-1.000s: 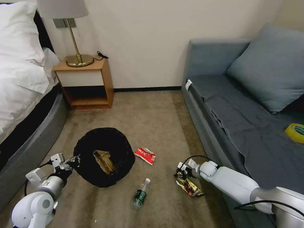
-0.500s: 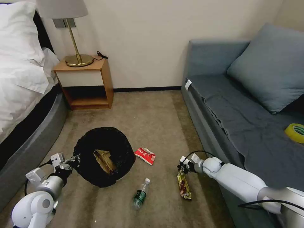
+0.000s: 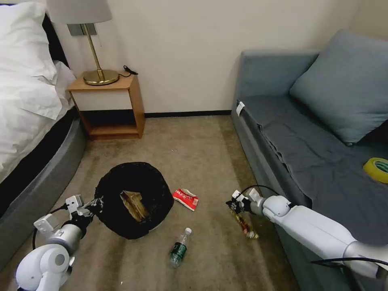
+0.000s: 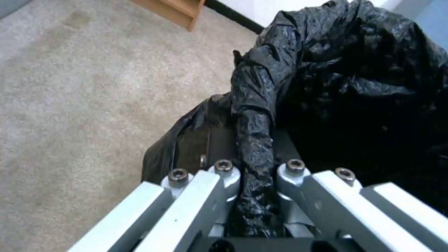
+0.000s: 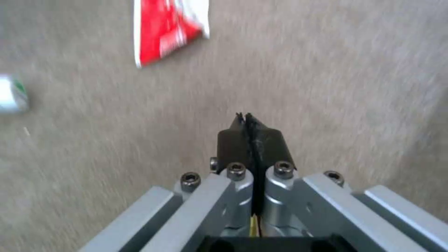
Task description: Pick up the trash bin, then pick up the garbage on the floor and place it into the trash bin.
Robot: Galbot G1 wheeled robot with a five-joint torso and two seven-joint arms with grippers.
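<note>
The trash bin, lined with a crinkled black bag, is tilted off the carpet with its mouth toward me. My left gripper is shut on its bag-covered rim. A crumpled brown paper bag lies inside. My right gripper is shut on the top of the gold-brown snack wrapper, which dangles above the floor beside the sofa. The pads pinch a thin edge of it. A red-and-white packet and a clear bottle with a green label lie on the carpet.
A grey sofa with a cushion runs along the right, a yellow tape roll on its seat. A bed borders the left. A wooden nightstand with a brass lamp stands against the back wall.
My right gripper has lifted the snack wrapper off the carpet and moved slightly up and right; the wrapper now hangs from it. The left gripper and the bin have stayed put.
</note>
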